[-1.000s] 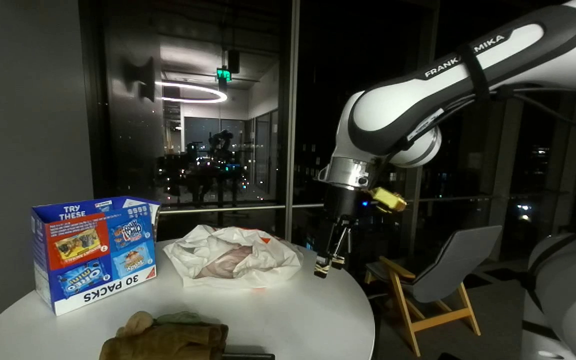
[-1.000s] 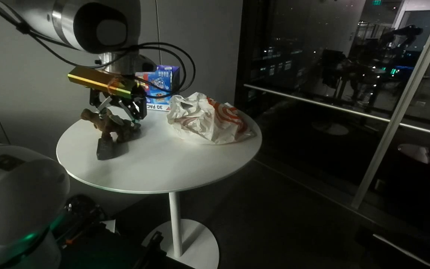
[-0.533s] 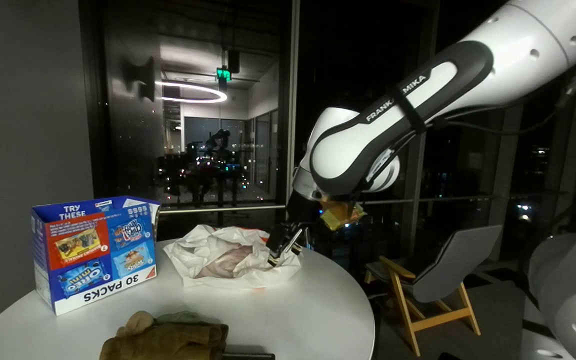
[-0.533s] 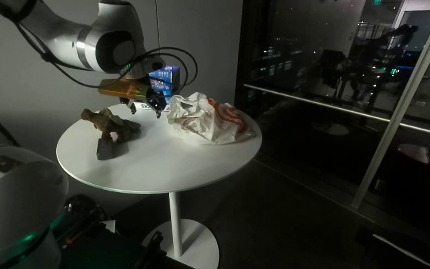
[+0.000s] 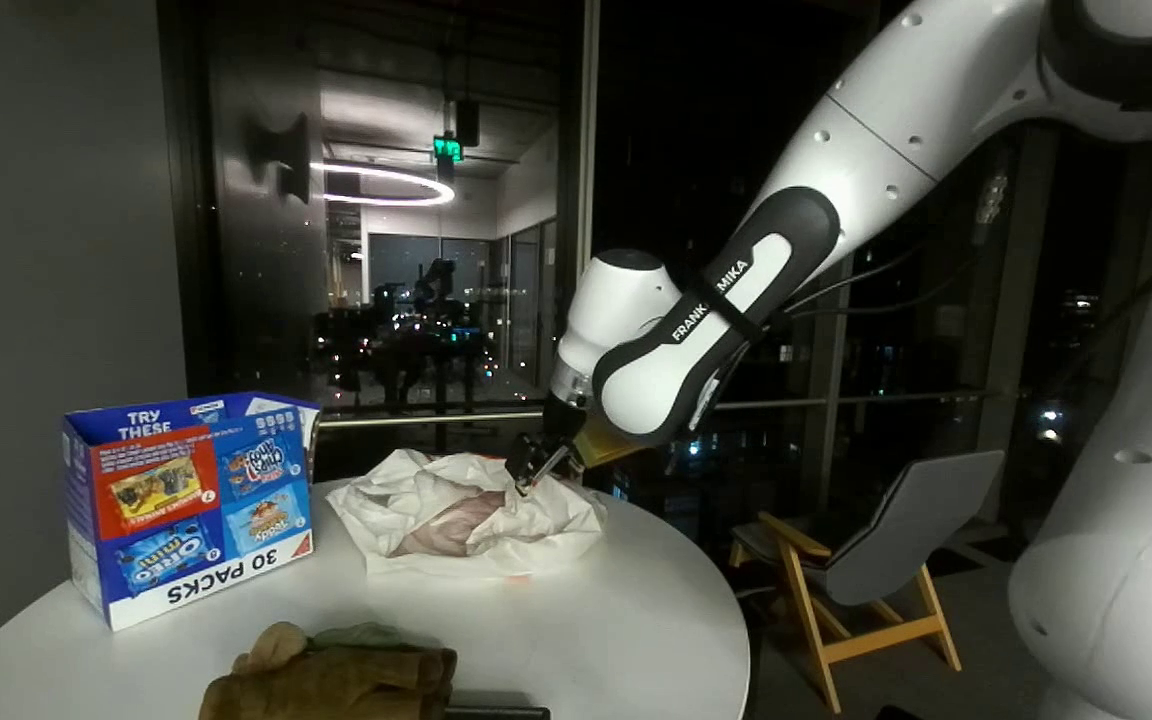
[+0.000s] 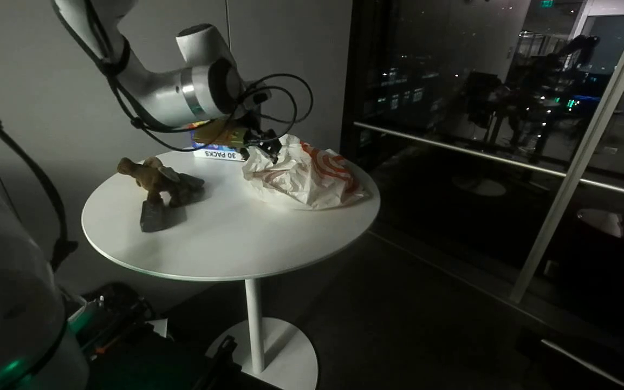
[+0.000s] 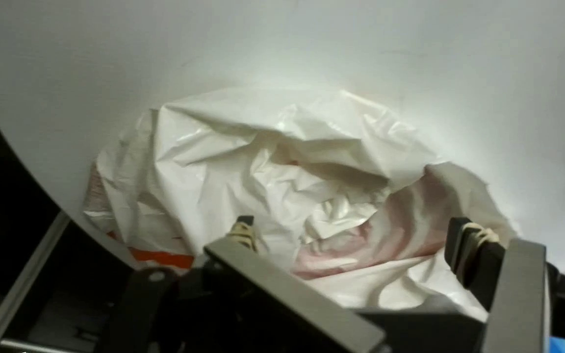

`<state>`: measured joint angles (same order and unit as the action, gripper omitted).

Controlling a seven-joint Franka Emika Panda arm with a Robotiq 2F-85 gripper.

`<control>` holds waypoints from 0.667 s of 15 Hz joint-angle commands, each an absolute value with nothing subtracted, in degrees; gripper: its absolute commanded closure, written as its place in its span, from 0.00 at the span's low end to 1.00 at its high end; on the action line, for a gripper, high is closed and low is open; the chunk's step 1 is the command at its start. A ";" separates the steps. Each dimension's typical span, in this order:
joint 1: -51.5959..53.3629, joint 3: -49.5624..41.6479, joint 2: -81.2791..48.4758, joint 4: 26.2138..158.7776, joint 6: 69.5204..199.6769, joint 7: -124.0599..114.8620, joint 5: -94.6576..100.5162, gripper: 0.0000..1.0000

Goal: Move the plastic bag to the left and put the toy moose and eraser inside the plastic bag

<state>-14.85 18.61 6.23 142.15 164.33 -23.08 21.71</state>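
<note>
The gripper [image 7: 358,240], released, hangs with jaws spread over the plastic bag [image 7: 272,186]; contact is hard to judge. The bag lies on the round white table [image 6: 225,244], near the blue snack carton [image 5: 191,505], apart from the toy moose [image 6: 152,176].

the white arm [image 5: 866,140] has black trim [image 5: 808,222] (lettered), looping cables [image 6: 137,123] and a dark claw [image 7: 354,236].
</note>
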 commanded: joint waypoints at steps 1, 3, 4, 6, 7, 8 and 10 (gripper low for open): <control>-20.89 24.17 2.45 134.06 159.49 -38.57 33.41 0.00; -18.63 25.46 -1.23 130.59 157.11 -43.73 37.10 0.00; -17.89 26.22 -2.88 128.75 155.48 -45.82 38.66 0.00; -16.46 27.31 -7.16 124.92 151.96 -46.96 39.71 0.00; -15.84 27.31 -9.21 123.04 150.26 -48.39 41.26 0.00; -15.16 27.09 -10.79 121.53 148.76 -49.01 42.09 0.00; -14.10 25.94 -14.35 118.41 146.06 -50.89 44.53 0.00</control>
